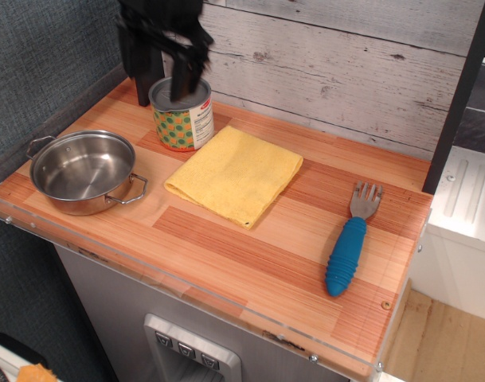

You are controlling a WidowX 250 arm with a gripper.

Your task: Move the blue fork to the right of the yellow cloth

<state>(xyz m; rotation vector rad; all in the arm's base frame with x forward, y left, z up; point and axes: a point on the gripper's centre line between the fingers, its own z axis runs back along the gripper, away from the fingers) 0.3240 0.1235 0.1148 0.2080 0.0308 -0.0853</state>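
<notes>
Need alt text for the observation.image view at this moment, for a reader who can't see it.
A blue-handled fork with silver tines lies on the wooden table, right of and apart from a folded yellow cloth. The black claw, open and empty, hangs at the back left above a patterned tin can; a steel pot sits left.

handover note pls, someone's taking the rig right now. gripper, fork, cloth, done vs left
Gripper: at the back left, above the tin can, fingers spread, holding nothing. The picture is blurred there.
Blue fork: flat on the table near the right edge, tines toward the back wall, clear of the gripper.
Yellow cloth: folded, mid-table, between the can and the fork, apart from the fork.
Steel pot: front left, nothing in it.
Done: the fork lies to the right of the cloth.
Left: nothing obvious; confirm placement and park the arm.
</notes>
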